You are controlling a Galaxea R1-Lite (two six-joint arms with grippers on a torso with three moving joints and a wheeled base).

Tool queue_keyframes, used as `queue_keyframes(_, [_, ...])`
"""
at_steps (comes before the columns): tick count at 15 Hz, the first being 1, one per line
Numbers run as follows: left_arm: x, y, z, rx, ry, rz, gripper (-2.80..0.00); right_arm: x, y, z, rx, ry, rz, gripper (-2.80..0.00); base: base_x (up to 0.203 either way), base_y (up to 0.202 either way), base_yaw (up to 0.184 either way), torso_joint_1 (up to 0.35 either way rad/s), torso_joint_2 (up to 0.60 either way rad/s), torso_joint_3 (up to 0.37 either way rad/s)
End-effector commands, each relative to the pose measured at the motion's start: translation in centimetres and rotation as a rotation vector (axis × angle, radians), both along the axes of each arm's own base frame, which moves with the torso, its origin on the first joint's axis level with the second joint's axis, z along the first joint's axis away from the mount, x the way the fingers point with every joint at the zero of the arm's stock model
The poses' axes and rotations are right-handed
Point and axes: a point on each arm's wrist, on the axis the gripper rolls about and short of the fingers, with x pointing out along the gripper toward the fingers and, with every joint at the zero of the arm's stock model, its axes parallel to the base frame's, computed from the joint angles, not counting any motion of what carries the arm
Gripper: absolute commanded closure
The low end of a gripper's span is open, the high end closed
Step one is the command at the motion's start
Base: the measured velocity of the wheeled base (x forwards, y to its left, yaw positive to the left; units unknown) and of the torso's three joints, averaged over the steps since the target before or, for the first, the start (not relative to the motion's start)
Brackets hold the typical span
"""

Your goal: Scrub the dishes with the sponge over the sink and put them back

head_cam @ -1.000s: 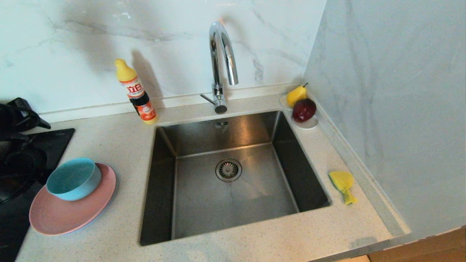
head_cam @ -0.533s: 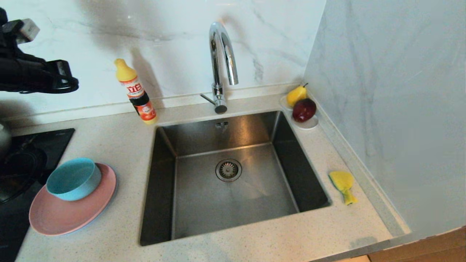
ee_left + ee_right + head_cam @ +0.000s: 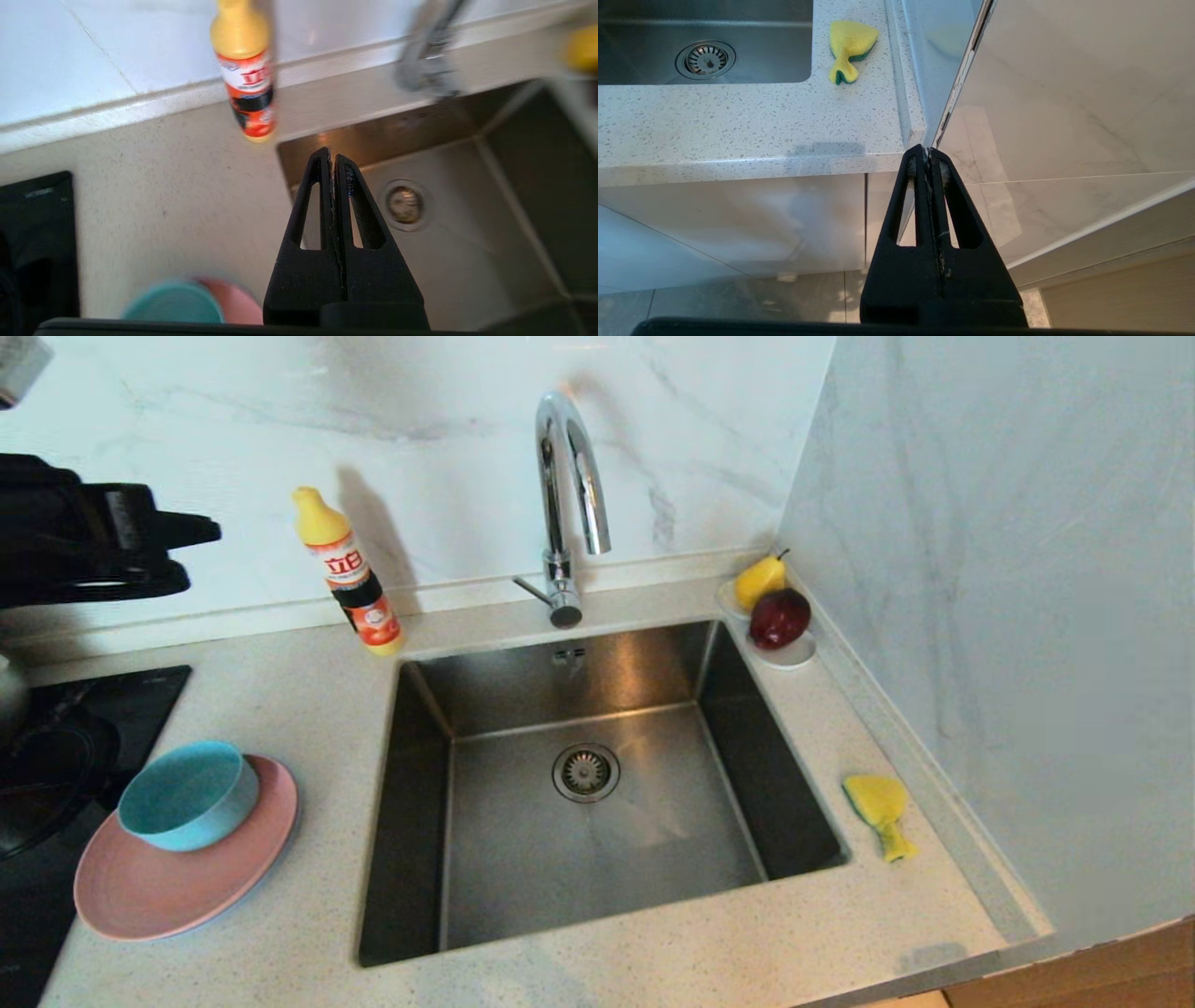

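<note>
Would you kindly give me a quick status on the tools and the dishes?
Left tool shut, empty, high over the counter left of the sink. Right tool shut, parked above counter height, off the front right corner. Bowl on pink plate; sponge untouched. Nothing in the way.

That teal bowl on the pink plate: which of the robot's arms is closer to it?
Left. The left end effector hangs shut above the counter just past the teal bowl; the right end effector is shut, off the counter's front right corner, across the sink.
</note>
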Motion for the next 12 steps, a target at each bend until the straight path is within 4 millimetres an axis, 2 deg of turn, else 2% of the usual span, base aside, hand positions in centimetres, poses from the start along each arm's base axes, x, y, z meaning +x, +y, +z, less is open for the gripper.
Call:
queue_keyframes(1, [-10.9, -0.5, 1.2, 0.004, -0.189, -0.008, 0.0, 0.0, 0.0, 0.0, -0.001, 0.001, 0.001, 0.0, 0.0, 0.0, 0.0, 0.0, 0.0, 0.0])
queue_keyframes(2, [-14.0, -0.7, 0.4, -0.002, -0.228, -0.01, 0.0, 0.0, 0.0, 0.0, -0.001, 0.001, 0.001, 0.0, 0.0, 0.0, 0.0, 0.0, 0.0, 0.0])
queue_keyframes(4, [-19.4, -0.9, -2.9, -0.014, -0.278, -0.013, 0.0, 0.0, 0.0, 0.0, -0.001, 0.001, 0.001, 0.0, 0.0, 0.0, 0.0, 0.0, 0.0, 0.0])
queue_keyframes(6, [-22.9, -1.0, -7.3, -0.02, -0.282, -0.019, 0.0, 0.0, 0.0, 0.0, -0.001, 0.001, 0.001, 0.0, 0.0, 0.0, 0.0, 0.0, 0.0, 0.0])
queue_keyframes(9, [-25.3, -1.1, -14.1, -0.023, -0.22, -0.021, 0.0, 0.0, 0.0, 0.0, -0.001, 0.001, 0.001, 0.0, 0.0, 0.0, 0.0, 0.0, 0.0, 0.0])
queue_keyframes(12, [-25.5, -1.1, -20.4, 0.013, -0.147, -0.022, 0.0, 0.0, 0.0, 0.0, -0.001, 0.001, 0.001, 0.0, 0.0, 0.0, 0.0, 0.0, 0.0, 0.0])
